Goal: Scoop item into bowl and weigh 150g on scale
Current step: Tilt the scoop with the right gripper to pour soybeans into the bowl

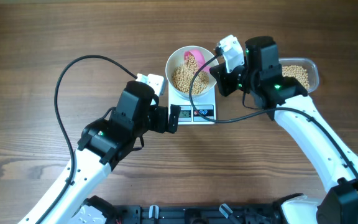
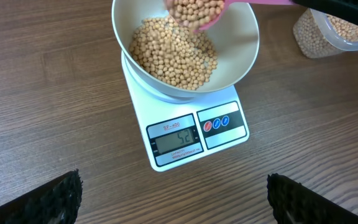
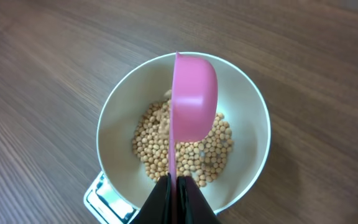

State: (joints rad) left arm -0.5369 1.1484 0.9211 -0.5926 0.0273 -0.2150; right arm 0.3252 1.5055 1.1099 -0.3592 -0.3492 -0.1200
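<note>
Centrally on the wooden worktop, somewhat toward its far edge, stands the white digital scale, with its display and three buttons on the side facing the arms. The display appears to read 52. The white bowl sits on the scale platform and covers most of it. A layer of soybeans lies across the bottom of the bowl.

The right gripper has its jaws pressed tight on the handle of a pink scoop. The scoop is held over the bowl and turned on its side. In the left wrist view, beans are spilling from its mouth into the bowl.

The left gripper has its jaws spread wide and holds nothing. It hovers above the bare worktop just beside the display edge of the scale, and its fingers touch neither scale nor bowl.

A clear plastic tub holding more soybeans stands to the right of the scale near the far edge, partly hidden by the right arm.
</note>
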